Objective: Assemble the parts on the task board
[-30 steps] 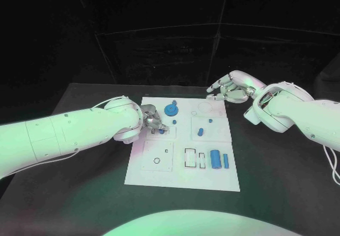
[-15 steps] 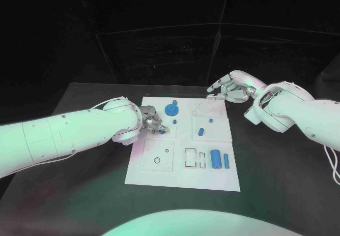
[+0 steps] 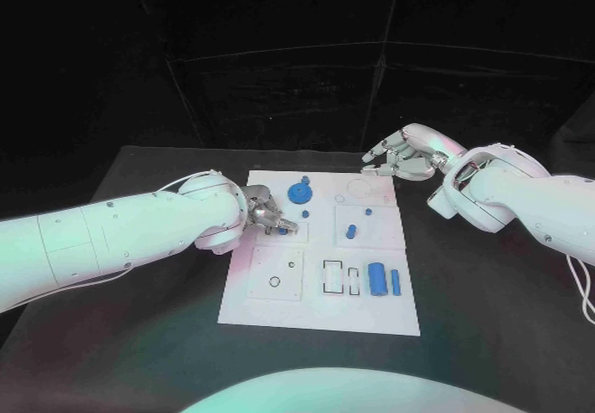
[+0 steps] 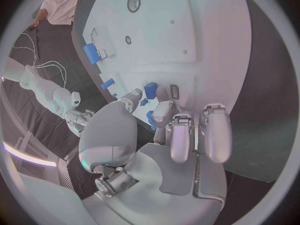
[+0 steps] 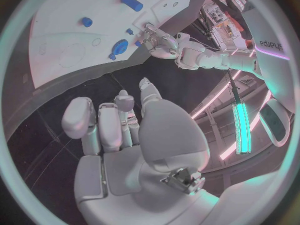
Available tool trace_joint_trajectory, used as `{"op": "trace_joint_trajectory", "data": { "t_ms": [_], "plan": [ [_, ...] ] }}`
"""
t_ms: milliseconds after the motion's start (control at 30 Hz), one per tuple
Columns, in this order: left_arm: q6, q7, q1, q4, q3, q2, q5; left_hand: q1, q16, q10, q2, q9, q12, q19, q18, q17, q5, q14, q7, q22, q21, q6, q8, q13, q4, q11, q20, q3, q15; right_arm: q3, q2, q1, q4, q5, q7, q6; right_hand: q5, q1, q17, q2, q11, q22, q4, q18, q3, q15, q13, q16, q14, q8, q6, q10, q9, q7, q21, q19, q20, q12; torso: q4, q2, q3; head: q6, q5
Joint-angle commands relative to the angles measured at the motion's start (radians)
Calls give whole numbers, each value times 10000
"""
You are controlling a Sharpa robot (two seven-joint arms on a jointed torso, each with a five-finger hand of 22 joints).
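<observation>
The task board (image 3: 325,301) is lying flat in the middle of the black table (image 3: 149,344), with blue parts spread over it: a round part (image 3: 299,192) near its far edge, a small oblong part (image 3: 352,231) in the middle, and two longer parts (image 3: 384,280) lying side by side toward its near right corner. The left hand (image 3: 268,216) is reaching down over the board's left side, its fingertips (image 4: 164,109) closing around a small blue part (image 4: 150,89) just beside a dark rectangular slot (image 4: 174,91). The right hand (image 3: 399,156) is hovering beyond the board's far right corner, holding nothing, with its fingers loosely curled and apart.
</observation>
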Motion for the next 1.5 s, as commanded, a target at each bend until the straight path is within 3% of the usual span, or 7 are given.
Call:
{"op": "trace_joint_trajectory", "data": {
  "t_ms": [33,200,333,533,733,1200,1500],
  "plan": [
    [-159,104,38,96,27,-81,5,19,32,5,33,21,18,287,-108,2634,-294,1074,2,106,12,-7,-58,-30,127,0,-66,-470,-62,8,-7,20,-9,58,105,12,47,-38,-8,56,-26,-8,0,201,-73,-39,-8,-69,283,38,-43,-60,-6,22,-63,-63,25,-41,7,7,-5,1,-18],
    [101,172,230,277,293,-263,24,345,32,-242,115,-150,-219,252,-98,2634,-425,1074,156,40,-52,-419,-419,-337,489,125,-4,-1638,31,8,-6,20,-39,60,105,14,47,-38,-8,56,-26,-8,0,201,-73,-39,-8,-69,283,38,-43,-60,-6,22,-63,-63,25,-41,16,-2,-1,14,-21],
    [626,125,548,368,469,-457,222,905,32,-442,375,-664,-388,214,-80,2634,-447,1074,380,-25,-113,-716,-1028,-585,722,327,135,-2403,200,8,1,20,-64,66,105,17,47,-38,-8,56,-26,-8,0,201,-73,-39,-8,-69,283,38,-43,-60,-6,22,-63,-63,25,-41,6,-2,3,32,-4],
    [1594,-63,1074,10,542,-549,401,1616,32,-576,771,-1237,-493,167,-55,2634,-399,1074,567,-129,-200,-797,-1525,-770,703,477,280,-2711,332,8,13,21,-95,72,98,21,48,-51,-16,56,-25,-12,11,201,-85,-38,-11,-79,280,39,-46,-63,-7,23,-67,-65,26,-43,7,2,3,63,9],
    [2181,-149,1352,-772,558,-410,443,1850,32,-622,976,-1448,-535,142,-39,2634,-396,1074,589,-194,-252,-693,-1624,-846,670,502,318,-2762,357,8,19,21,-103,74,89,28,48,-51,-16,56,-25,-12,11,201,-85,-38,-11,-79,280,39,-46,-63,-7,23,-67,-65,26,-43,-3,6,-3,114,3],
    [2783,3,1511,-2991,502,852,397,1737,32,-588,1180,-1714,-476,168,-52,2634,-400,1074,572,-105,-206,-485,-1671,-812,907,493,332,-3117,358,8,61,21,-115,75,79,15,51,-55,-11,61,-25,-16,17,202,-91,-38,-19,-78,280,40,-48,-68,-7,24,-71,-68,26,-50,-6,12,-11,182,26],
    [2933,136,1472,-3789,439,1452,316,1726,32,-575,1216,-1742,-456,175,-56,2634,-399,1074,568,-84,-194,-461,-1671,-790,932,490,331,-3158,356,8,95,21,-124,75,88,12,55,-53,-14,68,-25,-19,18,202,-91,-38,-13,-81,279,41,-50,-64,-8,23,-73,-69,26,-44,3,4,-5,163,18]
  ]
}}
